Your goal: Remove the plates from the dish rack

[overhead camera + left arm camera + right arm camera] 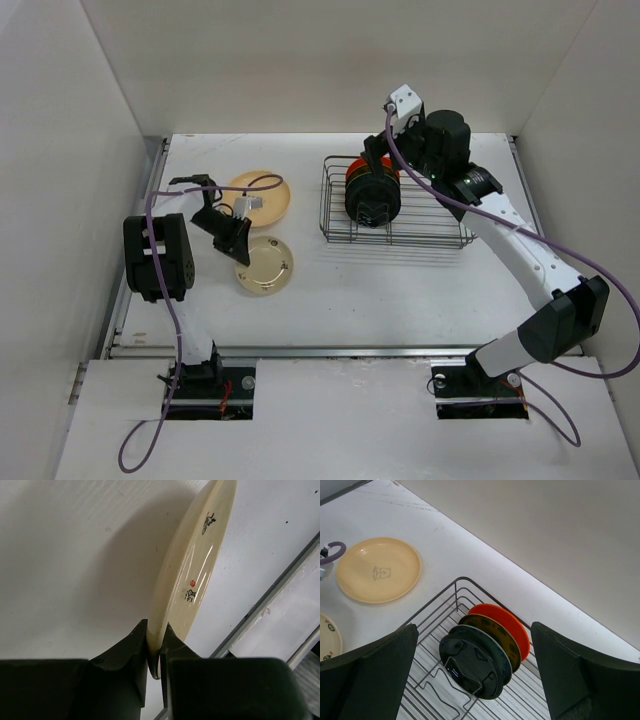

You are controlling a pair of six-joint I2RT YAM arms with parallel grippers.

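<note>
Left wrist view: left gripper (155,647) pinches the cream plate (192,570) by its rim. Right gripper (477,677) hangs wide open over the dish rack (455,587), where four plates (470,665) stand on edge.

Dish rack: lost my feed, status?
Left hand shut on cream plate. Right hand open over dish rack, four plates inside. Nothing blocking.

White tabletop (400,300), matte, w/ faint scuffs. Boxed in on 3 sides by plain white panels: back wall (340,60), left wall (50,150), right wall (590,100). Grey metal left rail (155,160) along table's left edge, near rail (330,351) along its front. White front board (340,420) below that. Even overhead light, soft shadows only.
</note>
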